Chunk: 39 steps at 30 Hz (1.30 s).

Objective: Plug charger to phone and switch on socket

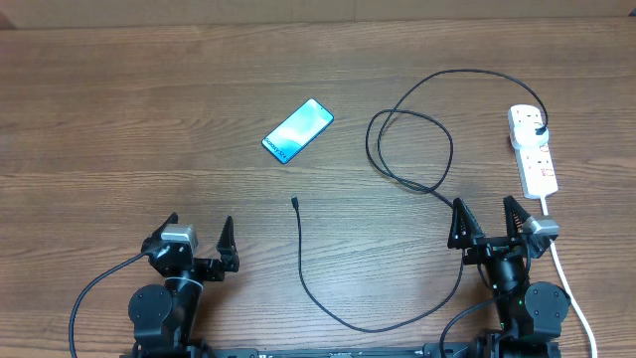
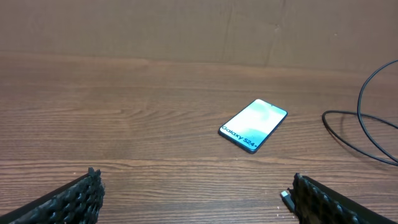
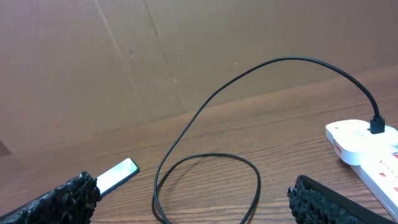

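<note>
Table [image 1: 119, 119]: brown wood grain.
Phone [image 1: 298, 130]: flat, screen up, set diagonally, left of centre toward the far side; touching nothing.
Charger [image 1: 300, 249]: long thin black cable in loose curves across the middle and right. Connector tip [image 1: 295, 202] free on the wood, near the phone but apart from it. Black plug [image 1: 540, 130] seated at the far end of the power strip.
Power strip [image 1: 535, 159]: white, lengthwise at the right edge; switch positions too small to tell. White cord [image 1: 566, 278] running toward the near edge.
Left gripper [image 1: 199, 224]: near edge, left; fingers spread wide, holding nothing.
Right gripper [image 1: 484, 207]: near edge, right, cable close by; fingers spread wide, holding nothing.
</note>
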Each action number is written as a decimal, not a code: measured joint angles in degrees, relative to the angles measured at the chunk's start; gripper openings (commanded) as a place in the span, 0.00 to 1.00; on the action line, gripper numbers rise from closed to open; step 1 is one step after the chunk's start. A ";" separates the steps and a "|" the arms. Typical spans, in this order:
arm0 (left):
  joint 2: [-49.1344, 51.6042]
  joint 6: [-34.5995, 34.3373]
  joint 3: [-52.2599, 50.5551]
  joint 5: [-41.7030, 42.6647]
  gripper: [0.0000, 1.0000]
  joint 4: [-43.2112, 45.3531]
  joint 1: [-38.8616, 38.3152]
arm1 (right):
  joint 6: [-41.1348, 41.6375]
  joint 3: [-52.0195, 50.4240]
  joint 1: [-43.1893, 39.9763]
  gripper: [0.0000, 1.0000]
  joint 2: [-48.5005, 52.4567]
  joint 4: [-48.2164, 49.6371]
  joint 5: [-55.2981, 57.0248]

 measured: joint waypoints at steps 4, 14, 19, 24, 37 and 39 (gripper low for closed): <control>0.00 0.00 0.00 0.00 1.00 0.00 0.00 | 0.00 0.00 0.00 1.00 0.00 -0.02 -0.02; 0.00 0.00 0.00 0.00 1.00 0.00 0.00 | 0.02 0.00 0.00 1.00 0.00 -0.02 0.00; 0.00 0.00 0.00 0.00 0.99 0.00 0.00 | -0.02 0.00 0.00 1.00 0.00 0.00 0.00; 0.00 -0.02 0.00 0.00 1.00 0.00 0.00 | -0.02 0.00 0.00 1.00 0.00 -0.04 0.00; 0.00 -3.56 0.00 10.12 1.00 4.20 0.00 | -0.02 0.00 0.00 1.00 0.00 -0.04 0.00; 0.37 -3.72 0.07 11.32 1.00 3.96 0.00 | -0.02 0.00 0.00 1.00 0.00 -0.02 0.00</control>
